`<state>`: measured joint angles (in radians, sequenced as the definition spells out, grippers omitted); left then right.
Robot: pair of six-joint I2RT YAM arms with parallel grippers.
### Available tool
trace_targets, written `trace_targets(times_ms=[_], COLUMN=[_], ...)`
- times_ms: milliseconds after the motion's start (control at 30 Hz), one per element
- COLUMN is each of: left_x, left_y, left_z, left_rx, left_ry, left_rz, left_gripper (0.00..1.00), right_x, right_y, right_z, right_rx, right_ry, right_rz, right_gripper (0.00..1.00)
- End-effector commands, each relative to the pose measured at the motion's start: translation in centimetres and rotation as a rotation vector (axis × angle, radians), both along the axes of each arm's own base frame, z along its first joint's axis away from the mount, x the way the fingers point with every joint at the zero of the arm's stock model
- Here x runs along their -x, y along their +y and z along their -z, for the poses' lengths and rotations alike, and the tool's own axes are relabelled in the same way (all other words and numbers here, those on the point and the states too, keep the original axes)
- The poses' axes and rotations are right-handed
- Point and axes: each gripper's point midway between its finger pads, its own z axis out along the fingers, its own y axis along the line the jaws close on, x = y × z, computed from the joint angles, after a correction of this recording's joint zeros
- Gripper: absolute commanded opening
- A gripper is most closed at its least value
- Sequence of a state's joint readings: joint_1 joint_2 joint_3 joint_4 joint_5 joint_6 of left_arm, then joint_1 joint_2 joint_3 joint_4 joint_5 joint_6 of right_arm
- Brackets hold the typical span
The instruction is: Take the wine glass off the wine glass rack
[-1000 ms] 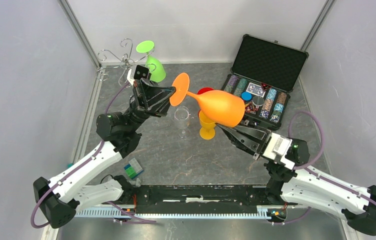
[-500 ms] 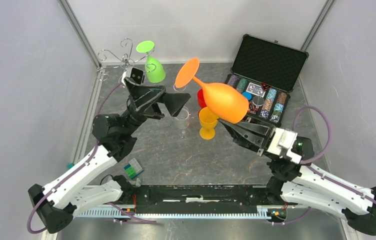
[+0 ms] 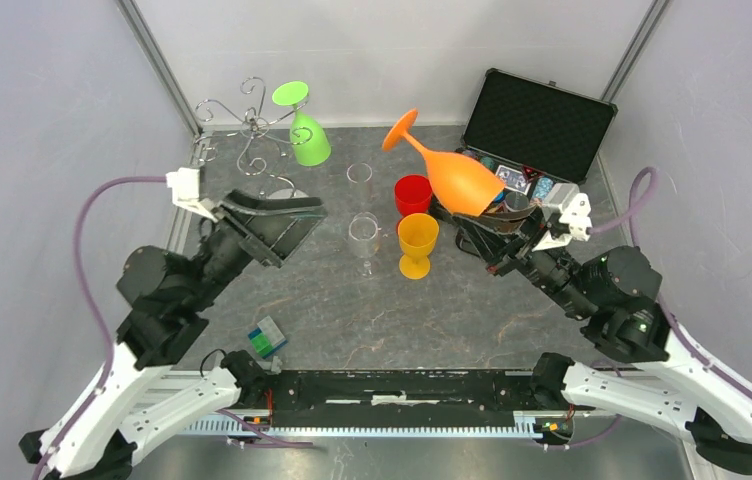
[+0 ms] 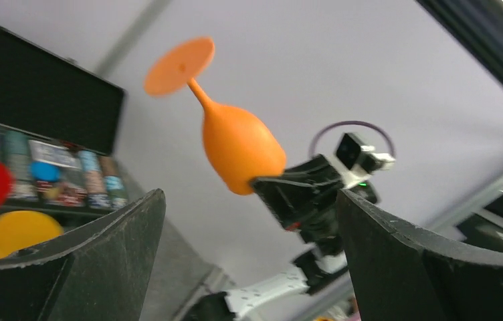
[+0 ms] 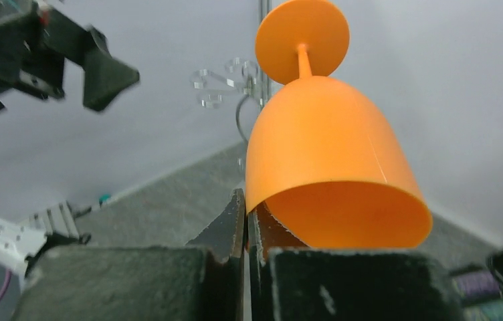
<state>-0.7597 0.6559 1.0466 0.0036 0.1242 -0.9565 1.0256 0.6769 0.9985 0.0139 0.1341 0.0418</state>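
The orange wine glass [image 3: 457, 178] hangs tilted in the air, foot up and to the back left, off the rack. My right gripper [image 3: 482, 222] is shut on its rim, one finger inside the bowl [image 5: 329, 147] and one outside, the jaws [image 5: 249, 207] pressed on the wall. The silver wire wine glass rack [image 3: 252, 130] stands at the back left with a green wine glass [image 3: 307, 135] hanging on it. My left gripper [image 3: 304, 220] stands wide open and holds nothing, left of the clear glasses; in its wrist view the orange glass [image 4: 242, 150] shows far off between its fingers [image 4: 249, 200].
An open black case of poker chips [image 3: 537, 150] lies at the back right. A red cup [image 3: 413, 193], a yellow goblet [image 3: 417, 243] and two clear glasses [image 3: 363, 235] [image 3: 359, 175] stand mid-table. A small green-blue block [image 3: 268, 337] lies near the front left.
My left gripper opened, let go of the orange glass's foot and drew back to the left. The right arm carried the glass slightly down and to the right, its grip unchanged.
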Motion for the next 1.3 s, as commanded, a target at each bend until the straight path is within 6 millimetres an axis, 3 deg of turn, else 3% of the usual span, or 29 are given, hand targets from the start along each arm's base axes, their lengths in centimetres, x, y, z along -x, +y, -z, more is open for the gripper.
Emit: trace_targets(times_ms=[0, 67, 200, 433, 533, 633, 800, 967, 1100, 1267], left_x=[-2.7, -3.4, -4.1, -5.2, -5.6, -5.9, -5.9, -5.9, -5.8, -5.7], left_y=[5.3, 7.3, 9.3, 9.3, 8.9, 8.7, 8.8, 8.5, 8.7, 9.0], left_z=[3.3, 3.7, 3.8, 4.5, 5.1, 5.6, 6.5, 7.2, 7.5, 7.7], left_rx=[-0.249, -0.251, -0.26, -0.294, -0.294, -0.316, -0.353, -0.36, -0.361, -0.352], left_ry=[-0.056, -0.041, -0.037, -0.022, -0.017, -0.012, 0.0, 0.005, 0.009, 0.009], left_rz=[-0.361, -0.468, -0.579, -0.622, -0.619, -0.62, -0.621, -0.608, -0.607, -0.619], left_gripper=[1.0, 1.0, 1.0, 1.0, 1.0, 1.0, 1.0, 1.0, 1.0, 1.0], right_x=[1.3, 2.9, 6.0, 8.9, 8.6, 8.6, 6.0, 3.1, 3.2, 3.4], right_y=[-1.7, -1.3, 0.0, 1.7, 1.8, 1.4, -0.9, -2.4, -1.9, -1.1], right_z=[5.6, 6.7, 9.1, 12.3, 14.4, 18.2, 22.9, 24.4, 26.1, 26.5], right_rx=[0.229, 0.272, 0.348, 0.475, 0.55, 0.684, 0.874, 0.985, 1.071, 1.117], right_ry=[0.229, 0.267, 0.353, 0.462, 0.531, 0.644, 0.731, 0.74, 0.759, 0.758], right_rz=[-0.007, -0.094, -0.275, -0.463, -0.449, -0.428, -0.207, -0.007, -0.031, -0.07], right_gripper=[0.0, 0.0, 0.0, 0.0, 0.0, 0.0, 0.0, 0.0, 0.0, 0.0])
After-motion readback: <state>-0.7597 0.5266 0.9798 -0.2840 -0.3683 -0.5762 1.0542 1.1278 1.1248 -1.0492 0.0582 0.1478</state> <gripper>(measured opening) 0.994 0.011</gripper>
